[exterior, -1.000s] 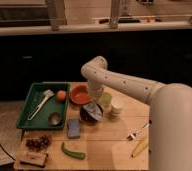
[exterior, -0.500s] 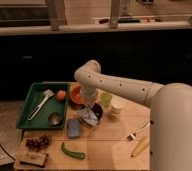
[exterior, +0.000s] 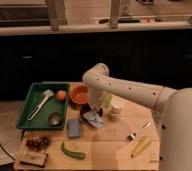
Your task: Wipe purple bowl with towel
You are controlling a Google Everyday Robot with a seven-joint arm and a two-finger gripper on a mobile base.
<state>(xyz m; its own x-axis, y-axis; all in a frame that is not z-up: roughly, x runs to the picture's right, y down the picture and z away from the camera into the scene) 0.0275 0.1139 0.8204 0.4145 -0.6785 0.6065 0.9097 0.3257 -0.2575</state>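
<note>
Likely soft and light, the towel (exterior: 93, 119) just below my gripper (exterior: 92, 107) wants pinching at a raised fold by the purple bowl (exterior: 87, 111); whether the gripper is closed I cannot tell.

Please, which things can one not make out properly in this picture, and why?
The gripper, camera view: low beside the orange bowl; the arm hides how it meets the towel.
The purple bowl, camera view: mostly covered by gripper and towel; its inside is unseen.
The towel: inside the bowl or on its rim, cannot tell.
A flat item at the table's front-left corner: too blurred to identify.
</note>
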